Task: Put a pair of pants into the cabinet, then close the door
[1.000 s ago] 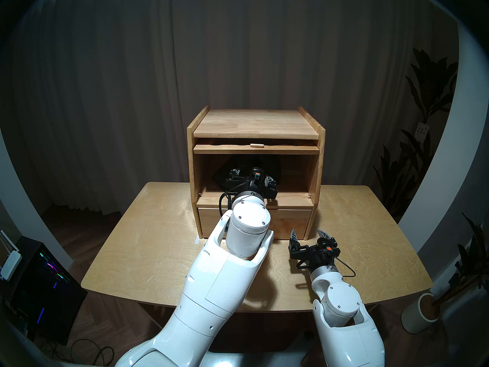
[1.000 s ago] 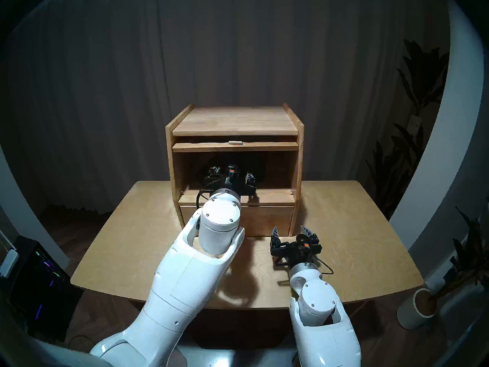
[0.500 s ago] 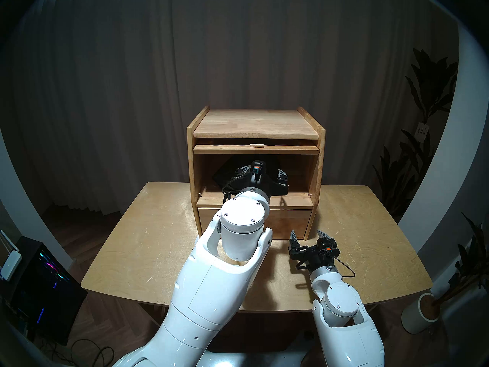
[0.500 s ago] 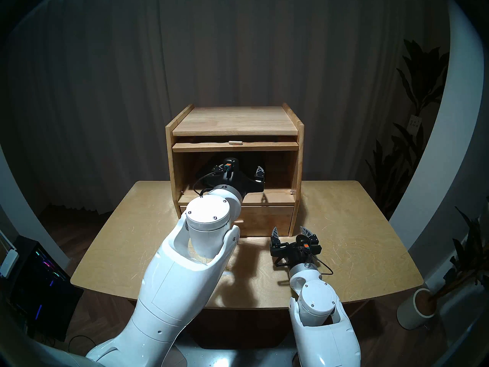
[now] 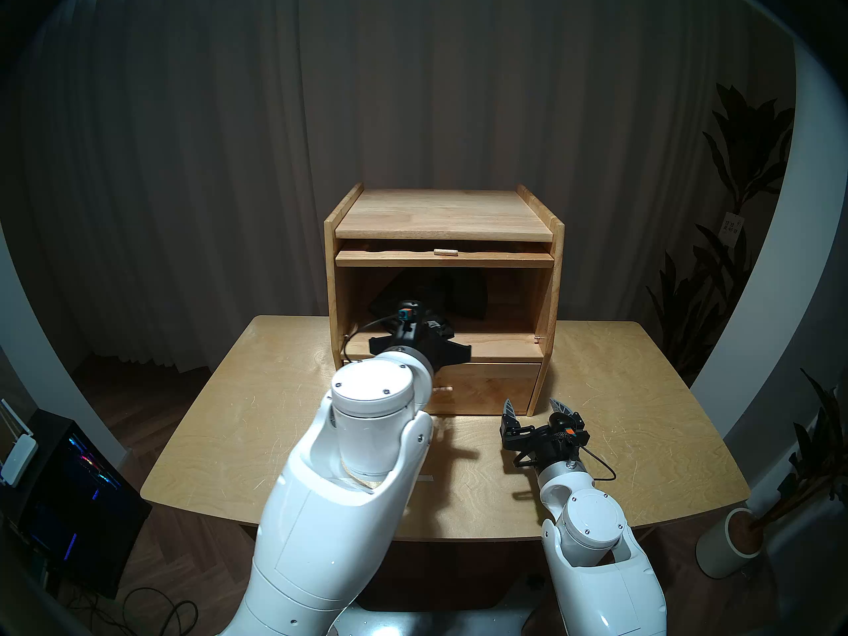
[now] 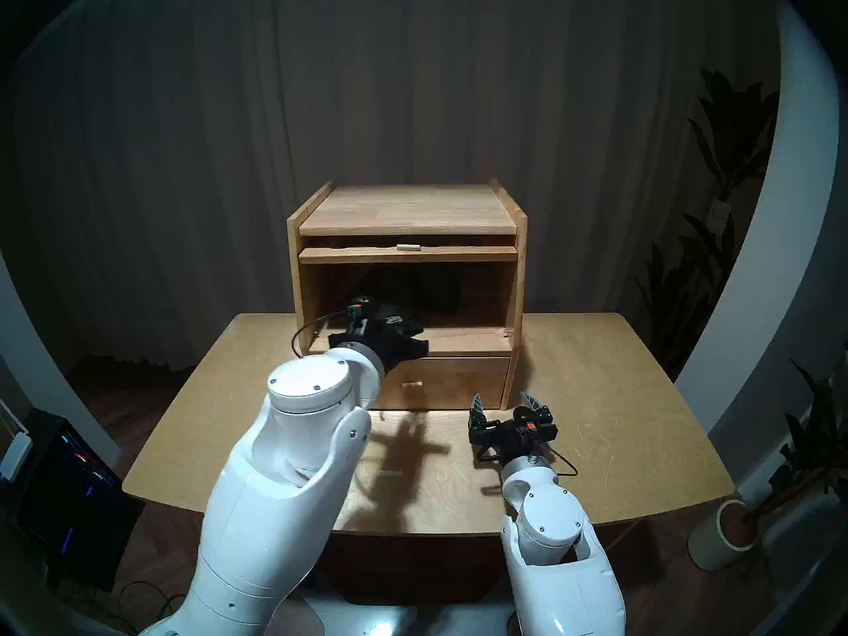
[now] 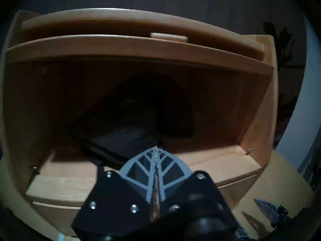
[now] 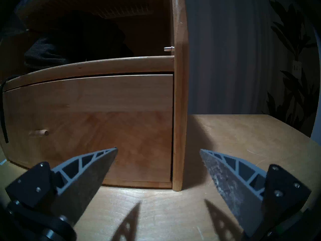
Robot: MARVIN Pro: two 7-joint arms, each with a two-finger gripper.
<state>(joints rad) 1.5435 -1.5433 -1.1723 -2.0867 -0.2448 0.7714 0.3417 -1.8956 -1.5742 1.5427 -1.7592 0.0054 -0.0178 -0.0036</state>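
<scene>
The dark grey pants (image 5: pixel 459 295) lie inside the cabinet's (image 5: pixel 443 213) open compartment, also seen in the left wrist view (image 7: pixel 139 113) and the right wrist view (image 8: pixel 45 51). The door (image 5: pixel 444 258) is raised flat into the slot under the top, its peg knob (image 7: pixel 169 37) facing out. My left gripper (image 7: pixel 155 147) is shut and empty, at the compartment's front edge (image 5: pixel 438 324), just short of the pants. My right gripper (image 5: pixel 530 400) is open and empty, low over the table by the cabinet's front right corner (image 8: pixel 158 149).
The shut drawer (image 5: pixel 486 385) with its peg knob (image 8: pixel 38 132) sits under the compartment. Small metal pins (image 8: pixel 169 48) stick out of the compartment's side walls. The cabinet stands on a wooden table (image 5: pixel 619 415). Plants (image 5: pixel 734 208) stand at the right, a computer case (image 5: pixel 69 493) at the left.
My left gripper has let go of the pants, pulled back out of the compartment to the left and down, and its fingers have shut. The pants stay inside. The right arm has not moved.
</scene>
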